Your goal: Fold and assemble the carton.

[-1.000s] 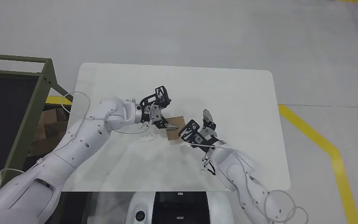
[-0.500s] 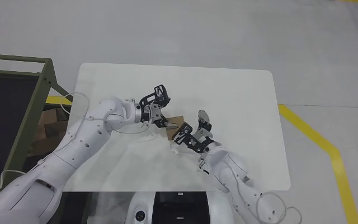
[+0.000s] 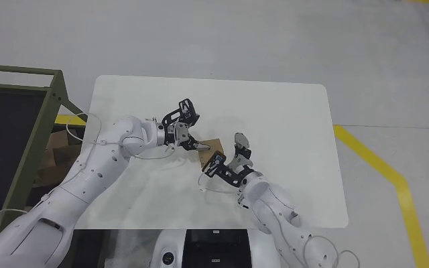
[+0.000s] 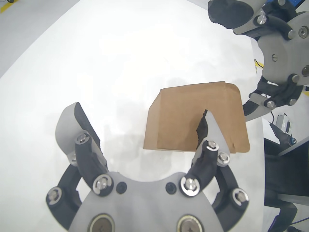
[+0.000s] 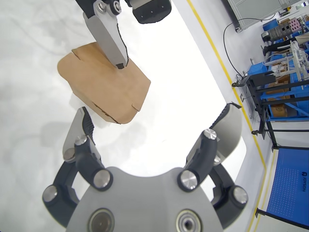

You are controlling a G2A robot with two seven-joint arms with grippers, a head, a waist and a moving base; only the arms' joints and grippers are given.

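– Carton [image 3: 209,149] location?
– On the white desk [image 3: 281,107], just left of and below frame centre in the top view. Brown cardboard, lying between the two arms.
– Left gripper [image 3: 190,127]?
– Sits at the upper left of the carton. Fingers apart, nothing clamped. One fingertip [image 4: 209,127] is down on the carton's top panel. The other finger is off to the side over bare desk.
– Right gripper [image 3: 226,153]?
– Sits at the lower right of the carton. Fingers spread wide, holding nothing. One finger [image 5: 80,124] is just beside the carton's near corner, and I cannot tell if it touches. The other finger is well apart from the cardboard, over the desk.
– Carton shape?
– Top panel faces up, with rounded corners and short slits cut in from the edges. The left wrist view shows one side panel sloping down to the desk. Not yet squared into a box.
– Anything else in frame?
– Green-framed rack [image 3: 40,120] at the left edge of the top view. Yellow floor line [image 3: 375,161] on the right.
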